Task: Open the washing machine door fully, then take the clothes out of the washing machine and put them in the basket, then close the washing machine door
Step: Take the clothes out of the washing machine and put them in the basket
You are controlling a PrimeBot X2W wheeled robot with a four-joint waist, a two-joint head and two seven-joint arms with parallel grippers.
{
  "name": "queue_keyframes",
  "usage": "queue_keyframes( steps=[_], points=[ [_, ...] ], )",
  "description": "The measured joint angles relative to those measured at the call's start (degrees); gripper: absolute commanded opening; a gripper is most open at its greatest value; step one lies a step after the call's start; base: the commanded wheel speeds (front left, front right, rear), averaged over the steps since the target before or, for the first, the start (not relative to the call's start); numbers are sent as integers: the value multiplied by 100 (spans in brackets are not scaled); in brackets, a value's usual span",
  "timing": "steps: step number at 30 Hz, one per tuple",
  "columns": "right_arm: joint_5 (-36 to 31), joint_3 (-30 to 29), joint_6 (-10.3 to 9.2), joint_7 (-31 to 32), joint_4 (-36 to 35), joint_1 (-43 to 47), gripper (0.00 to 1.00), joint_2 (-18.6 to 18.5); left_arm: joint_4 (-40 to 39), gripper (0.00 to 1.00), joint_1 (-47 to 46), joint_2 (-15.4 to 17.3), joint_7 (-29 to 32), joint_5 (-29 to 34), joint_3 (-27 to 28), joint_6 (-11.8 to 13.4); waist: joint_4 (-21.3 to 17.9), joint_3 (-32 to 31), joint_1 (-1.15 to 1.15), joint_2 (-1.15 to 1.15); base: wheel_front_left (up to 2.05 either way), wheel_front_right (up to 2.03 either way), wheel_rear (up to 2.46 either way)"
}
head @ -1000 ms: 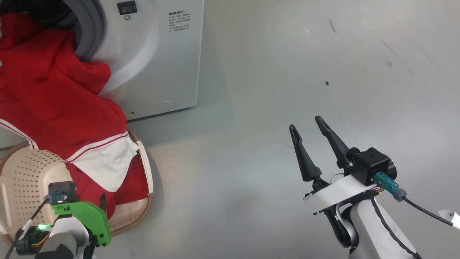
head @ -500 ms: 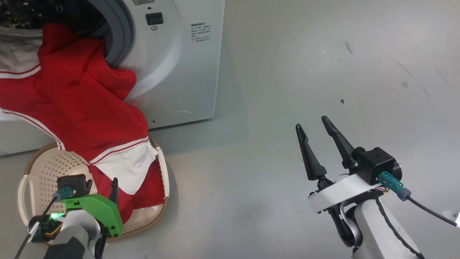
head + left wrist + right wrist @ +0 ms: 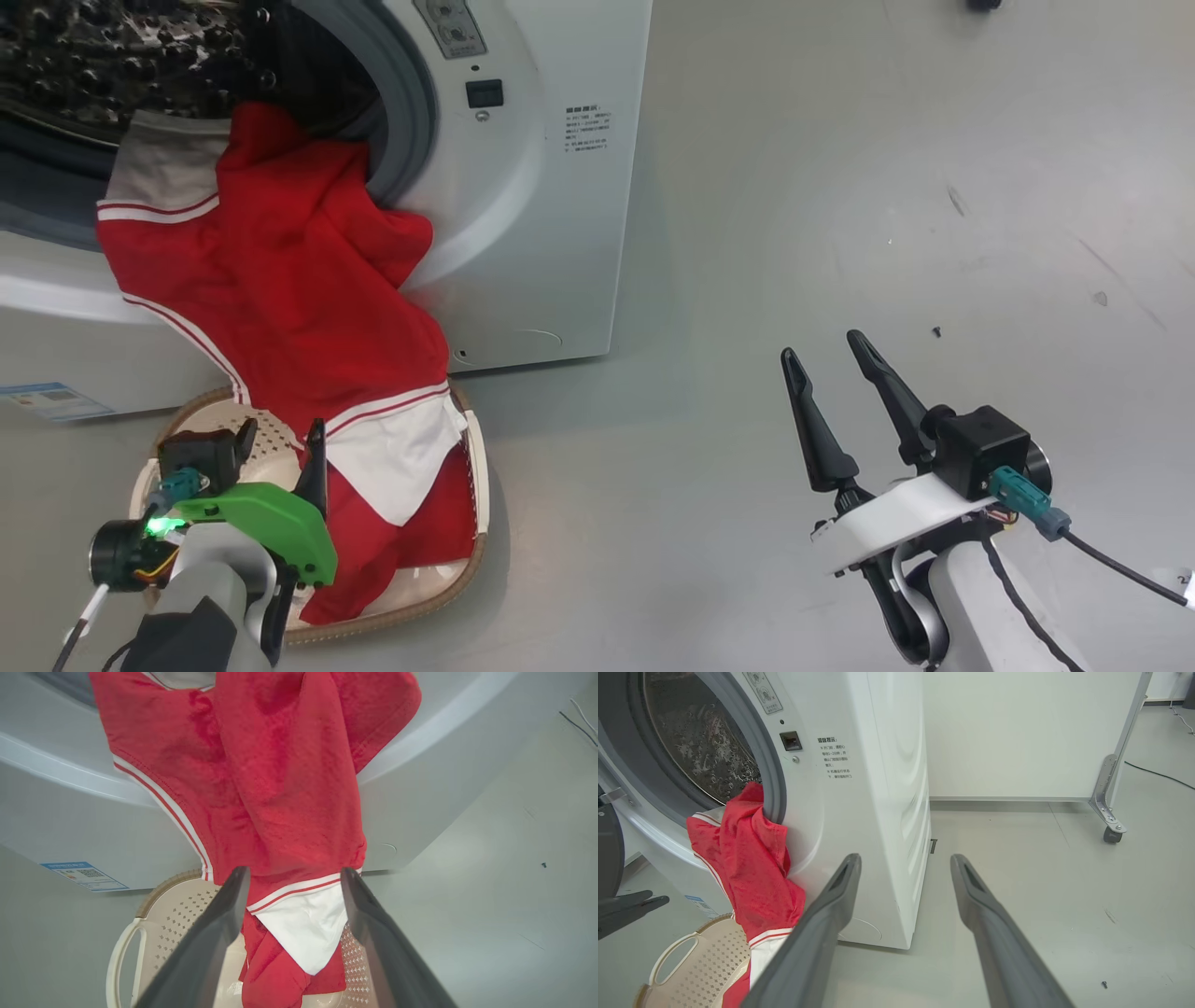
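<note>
The washing machine (image 3: 541, 233) stands with its drum open, and a dark edge of the washing machine door (image 3: 607, 849) shows at the left border of the right wrist view. Red clothes (image 3: 299, 280) with white panels and striped trim hang from the drum mouth down into the cream basket (image 3: 478, 467) on the floor. My left gripper (image 3: 282, 427) hovers open over the basket. In the left wrist view the left gripper (image 3: 295, 872) is apart from the cloth (image 3: 280, 788) behind it. My right gripper (image 3: 824, 346) stands open over bare floor to the right, holding nothing.
A blue label (image 3: 47, 401) marks the machine's lower front corner. A small dark screw (image 3: 936, 331) lies on the grey floor. A metal frame leg on a caster (image 3: 1111, 812) stands by the white wall, with a cable behind it.
The head camera has turned, so the whole picture slid right and down and more of the drum shows. The left gripper's fingers show higher over the basket. The right gripper has moved only slightly.
</note>
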Motion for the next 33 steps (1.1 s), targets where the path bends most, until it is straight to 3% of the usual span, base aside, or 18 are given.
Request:
queue_keyframes(
  steps=[15, 33],
  points=[
    [-24, -42, 4, 0, 46, 274, 100, 0, -654, 100, 272, -65, -51, 8, -40, -7, 230, -544, 0, 0, 0, 0, 0],
    [-23, -69, 24, 0, -122, 410, 100, 1, -2163, 100, 915, -118, -52, 63, 73, 111, 222, -694, 0, 0, 0, 0, 0]
  ],
)
